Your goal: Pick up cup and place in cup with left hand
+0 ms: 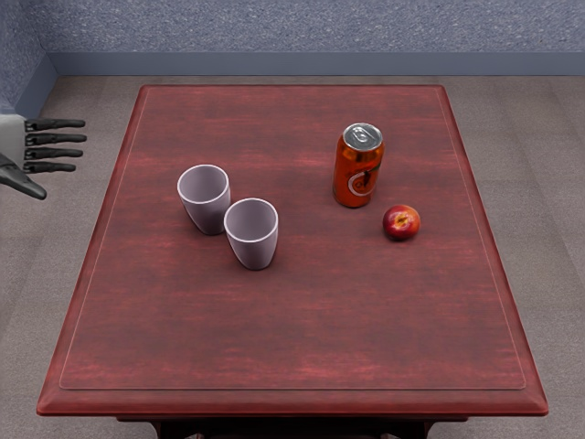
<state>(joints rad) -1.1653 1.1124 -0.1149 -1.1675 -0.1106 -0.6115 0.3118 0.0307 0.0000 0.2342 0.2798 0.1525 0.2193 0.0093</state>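
Observation:
My left hand (57,157) reaches in at the picture's left edge, off the table's left side, its fingers extended and holding nothing. Two pale lilac cups stand upright on the table, side by side and very close together. The farther cup (206,206) is nearer to the hand; the other cup (253,240) stands to its right and a little closer to the table's front. Both mouths face up and their insides look empty. The right hand does not show.
On the reddish wooden table (302,338), an orange soda can (357,169) stands upright to the right of the cups. A red fruit (401,222) lies just right of the can and nearer the front. Behind the table is a blue-grey wall (302,27).

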